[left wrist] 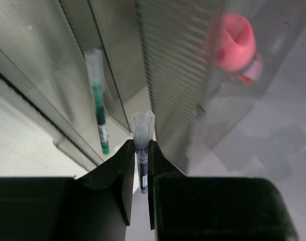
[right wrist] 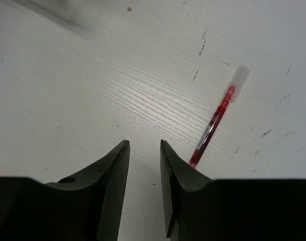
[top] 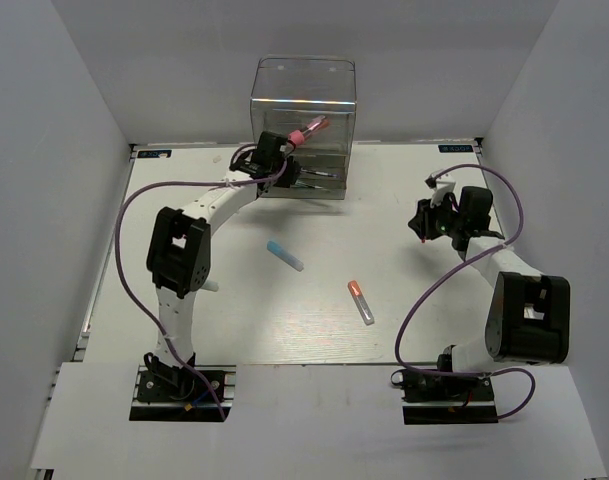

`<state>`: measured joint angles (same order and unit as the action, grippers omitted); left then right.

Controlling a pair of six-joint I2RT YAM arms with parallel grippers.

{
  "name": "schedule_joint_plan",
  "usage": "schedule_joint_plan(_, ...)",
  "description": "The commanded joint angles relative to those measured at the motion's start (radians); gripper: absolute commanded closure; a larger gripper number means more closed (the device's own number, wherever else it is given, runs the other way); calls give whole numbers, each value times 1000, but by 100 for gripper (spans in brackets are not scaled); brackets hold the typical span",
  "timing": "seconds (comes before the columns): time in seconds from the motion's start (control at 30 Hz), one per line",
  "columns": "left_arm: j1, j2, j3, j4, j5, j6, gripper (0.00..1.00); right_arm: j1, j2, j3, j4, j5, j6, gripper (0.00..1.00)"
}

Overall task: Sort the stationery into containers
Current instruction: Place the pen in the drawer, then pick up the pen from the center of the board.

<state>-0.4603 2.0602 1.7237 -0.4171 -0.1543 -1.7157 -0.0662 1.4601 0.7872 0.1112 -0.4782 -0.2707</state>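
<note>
- The left gripper (left wrist: 140, 153) is clamped on a purple pen (left wrist: 142, 131). The pen's long axis points to 12 o'clock, cap leading.
- The box (left wrist: 175, 75) stands right ahead of the cap. The compartment holding a green pen (left wrist: 98, 110) lies at 11 o'clock.
- The right gripper (right wrist: 143, 146) is narrow and empty. A red pen (right wrist: 215, 120) lies just beside its right finger at 2 o'clock, running 1 to 7.
- The left arm is much the nearer to the box.

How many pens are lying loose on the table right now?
4: blue-capped marker at centre, orange-tipped pen right of it, red pen by the right tool, pale marker partly showing beside the left arm. Others may be hidden.
</note>
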Motion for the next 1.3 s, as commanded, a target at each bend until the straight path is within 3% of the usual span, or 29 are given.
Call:
schedule_joint_plan(0.0, 12, 24, 66, 24, -39, -39, 89, -7, -35, 7, -2, 22, -7, 63)
schedule_joint_plan(0.03, 12, 37, 83, 14, -39, -39, 74, -9, -35, 9, -4, 29, 16, 60)
schedule_joint_plan(0.1, 12, 52, 109, 0, -30, -39, 65, -6, -35, 18, -7, 49, 33, 53)
schedule_joint_plan(0.13, 21, 52, 122, 0, -30, -39, 55, -7, -35, 18, -5, 81, 48, 51)
schedule_joint_plan(0.23, 22, 40, 110, 14, -21, -30, 48, -6, -5, 47, -5, 133, 77, 44)
schedule_joint_plan(0.47, 22, -61, 48, 93, 53, 106, 43, 0, 115, 129, -73, 260, 99, 41)
schedule_joint_plan(0.67, 2, -133, 85, -105, 75, 385, 40, 9, 250, 237, -108, 334, 91, 45)
schedule_joint_plan(0.83, -8, -297, -108, -158, 12, 505, 38, 26, 344, 299, -142, 383, 67, 46)
schedule_joint_plan(0.97, -8, -446, -371, -115, -22, 519, 33, 45, 391, 323, -162, 395, 39, 54)
schedule_joint_plan(1.1, 14, -538, -561, -49, 10, 496, 21, 49, 439, 383, -217, 382, 33, 62)
schedule_joint_plan(1.13, 14, -566, -590, -37, 24, 486, 15, 48, 448, 389, -250, 380, 24, 67)
schedule_joint_plan(1.23, 14, -584, -670, 11, 47, 444, 10, 51, 479, 429, -290, 363, 16, 80)
schedule_joint_plan(1.27, 14, -584, -691, 20, 47, 429, 10, 48, 486, 444, -307, 356, 11, 92)
